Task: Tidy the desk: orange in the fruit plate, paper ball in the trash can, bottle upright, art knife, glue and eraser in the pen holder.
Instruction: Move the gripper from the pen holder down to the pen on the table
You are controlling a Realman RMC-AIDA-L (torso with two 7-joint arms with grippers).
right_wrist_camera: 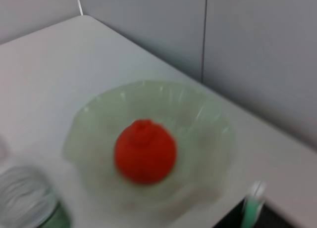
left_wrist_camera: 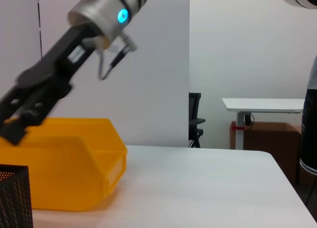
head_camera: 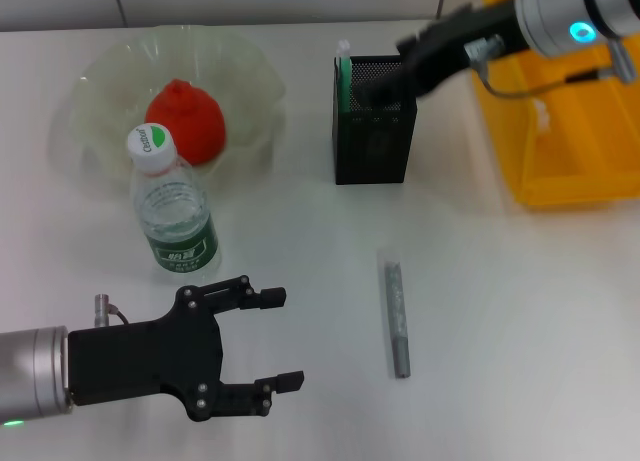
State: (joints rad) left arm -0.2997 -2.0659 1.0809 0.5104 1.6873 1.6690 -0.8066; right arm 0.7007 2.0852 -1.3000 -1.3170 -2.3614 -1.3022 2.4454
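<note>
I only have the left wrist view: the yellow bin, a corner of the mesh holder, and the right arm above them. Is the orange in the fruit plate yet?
Observer: Yes, the orange sits inside the fruit plate.
Operator: And the bottle?
Observer: The bottle stands upright just in front of that plate, with its cap on.
Operator: Anything loose on the desk?
Observer: A slim grey tool, likely the art knife, lies flat in front of the pen holder.
Operator: Where are the grippers?
Observer: The right gripper is at the pen holder's opening. The left gripper is open, low beside the bottle.
</note>
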